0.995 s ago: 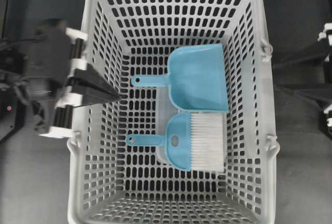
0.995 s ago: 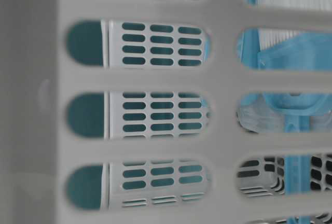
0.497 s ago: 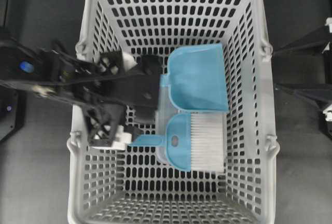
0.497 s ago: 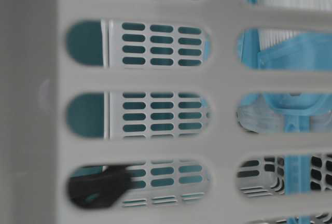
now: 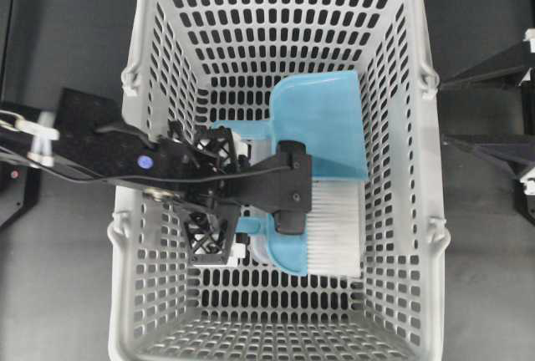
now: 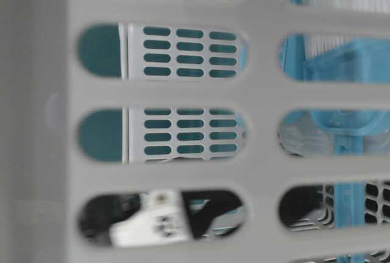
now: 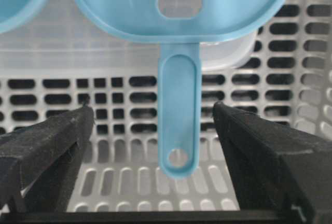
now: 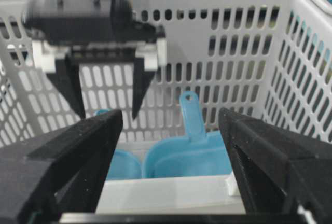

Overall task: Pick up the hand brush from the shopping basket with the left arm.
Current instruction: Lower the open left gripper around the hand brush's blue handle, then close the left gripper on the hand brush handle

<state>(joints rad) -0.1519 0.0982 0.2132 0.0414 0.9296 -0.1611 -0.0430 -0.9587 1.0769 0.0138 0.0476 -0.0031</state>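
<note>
One hand brush (image 5: 322, 231) is lying flat on the floor of the shopping basket (image 5: 418, 177), a little right of its middle. It is showing a light blue plastic body with an oval hole, wide white bristles fanning toward three o'clock, and a thin handle (image 7: 179, 125) with a hang hole pointing toward nine o'clock. Just beside it at twelve o'clock, a light blue dustpan (image 5: 322, 127) is lying the same way, its edge touching or nearly touching the bristles. The left arm (image 5: 167, 173) is reaching in over the basket's nine o'clock wall and covering the brush handle from above. The left gripper (image 7: 153, 117) is standing released, its two black fingers (image 7: 49, 141) spread to either side of the handle and apart from it. At three o'clock, outside the basket, the right gripper (image 8: 171, 125) is hanging with its jaws also spread wide, grasping nothing.
</note>
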